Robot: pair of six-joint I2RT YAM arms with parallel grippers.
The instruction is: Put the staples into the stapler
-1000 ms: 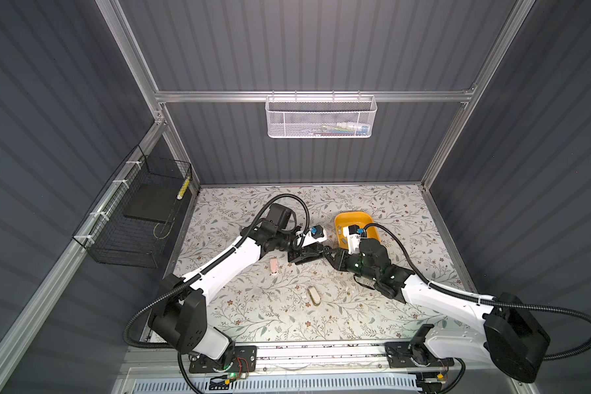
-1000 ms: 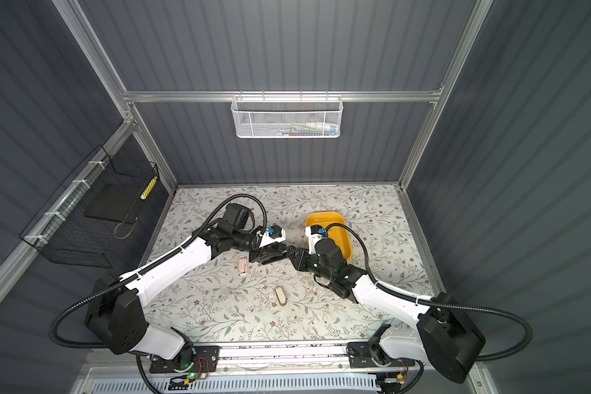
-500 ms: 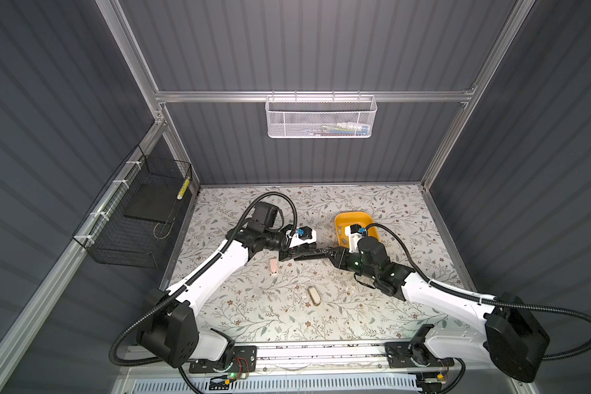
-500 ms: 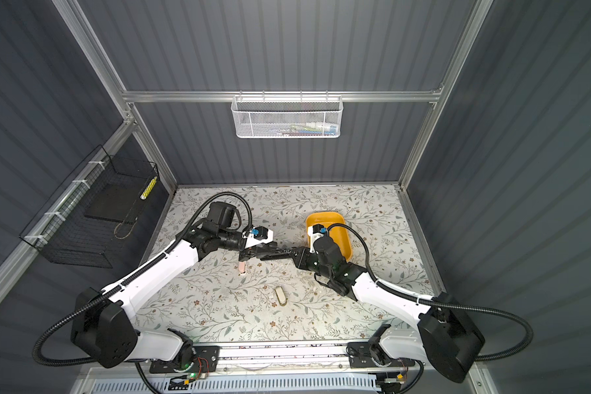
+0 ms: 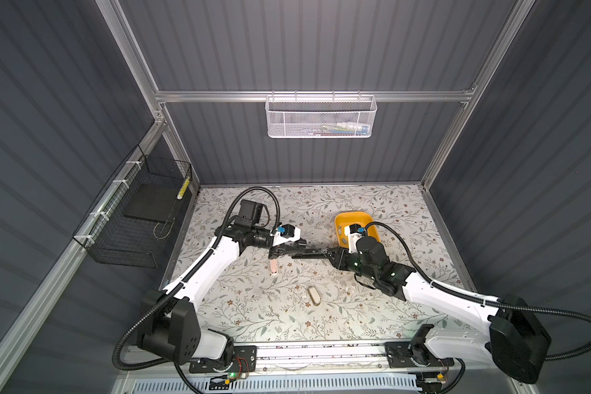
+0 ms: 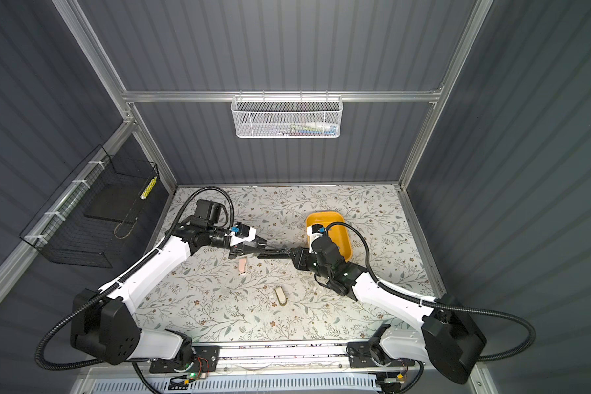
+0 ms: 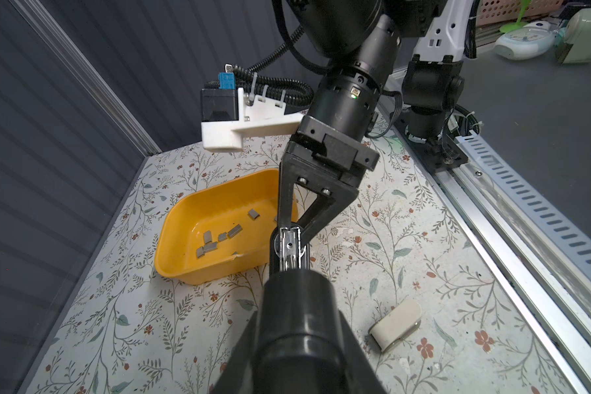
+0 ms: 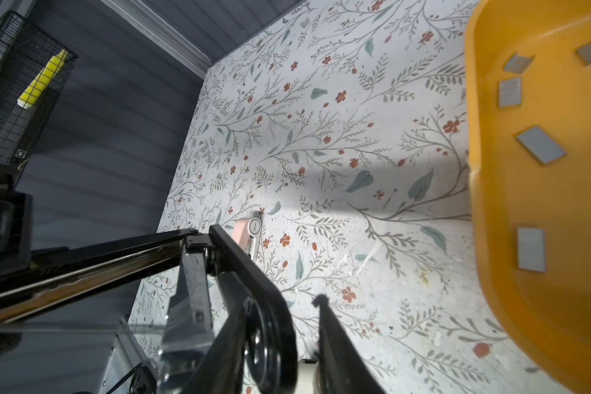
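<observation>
At the centre of the desk [image 5: 253, 314], the two arms meet tip to tip. The black stapler [image 5: 307, 254] spans the gap between them, above the floral surface. In both top views it runs roughly left to right.

Left tool [image 5: 285, 251]: clamped on the left end of the black stapler. In the left wrist view the stapler emerges from between this tool's fingers [image 7: 297, 307], its chrome end toward the right arm.

Right tool [image 5: 327, 254]: jaws narrow, set around the right end of the black stapler.
- In the left wrist view both of its fingers [image 7: 285, 204] converge on that end.
- In the right wrist view the stapler stands swung open. The chrome rail [image 8: 82, 277] runs away toward the left arm, and the black cover [image 8: 246, 283] is swung up toward that arm's tool.
- A strip of desk shows between the black base and one finger [image 8: 335, 344].
- This tool is not yet gripping the stapler.

Staples [image 7: 215, 244]: loose grey strips scattered on the floor of the yellow tray [image 5: 352, 215]. The tray stands on the desk to the far right of centre, just behind the right arm's wrist.

Other items on the desk:
- The small pink stapler [image 5: 273, 266] lies flat just to the near side of the left tool.
- The small cream stapler [image 5: 314, 296] lies nearer still, close to the middle, well apart from both tools.
</observation>
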